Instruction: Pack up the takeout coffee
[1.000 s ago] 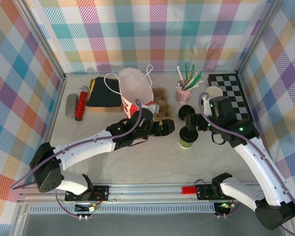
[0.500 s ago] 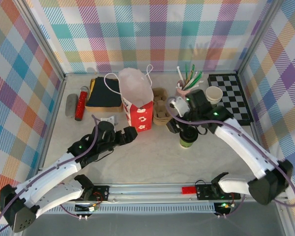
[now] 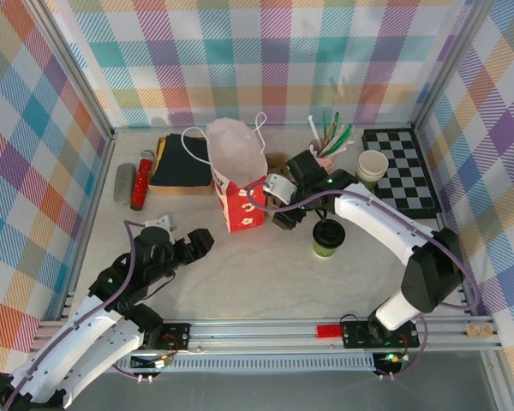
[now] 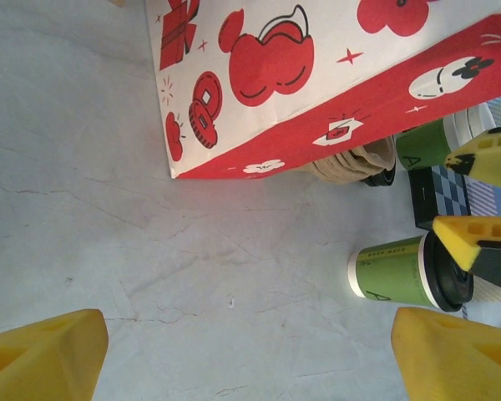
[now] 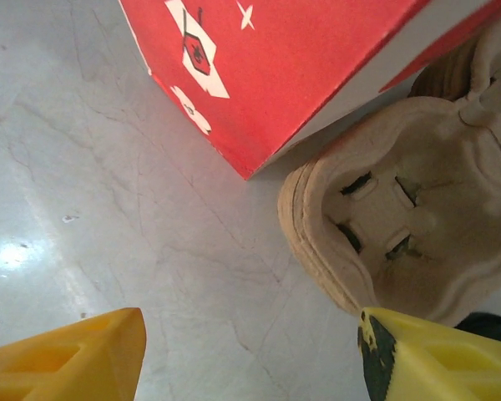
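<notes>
The right hand (image 3: pixel 283 216) has swung off the takeout coffee (image 3: pixel 328 238) — the cup stands lidded on the desk (image 3: pixel 240 282) just beside it, ungrasped — and now hovers released over the cup carrier (image 5: pixel 392 209) next to the bag (image 3: pixel 240 184). The left hand (image 3: pixel 195 243), released too, has drawn well back. Packing probably starts with the carrier.

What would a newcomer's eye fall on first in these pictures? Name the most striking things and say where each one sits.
The red-and-white paper bag with cartoon prints stands upright in the middle of the table, by far the loudest thing. Right of it stands the takeout coffee, green-banded with a black lid. Between them the right arm's yellow fingers hang open near the brown pulp cup carrier.
</notes>
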